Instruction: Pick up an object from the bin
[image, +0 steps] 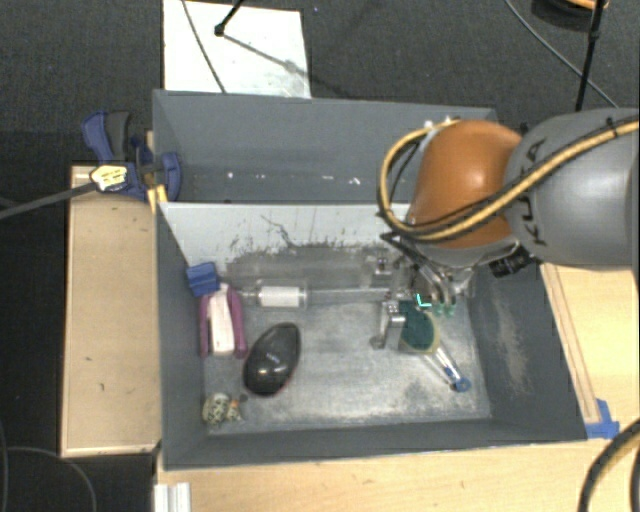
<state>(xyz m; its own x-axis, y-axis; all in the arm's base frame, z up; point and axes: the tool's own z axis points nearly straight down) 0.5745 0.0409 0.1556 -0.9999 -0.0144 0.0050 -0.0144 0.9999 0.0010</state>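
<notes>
Bin (330, 150): sitting grey, holding loose things.
Arm (580, 190): reaching in from the right.
Gripper (398, 328): hanging low, right of centre, against the teal lump; grip impossible to tell.
Mouse (272, 358): lying black, left of centre.
Teal lump (420, 335): lying right of centre, just beside a pen (450, 372).
</notes>
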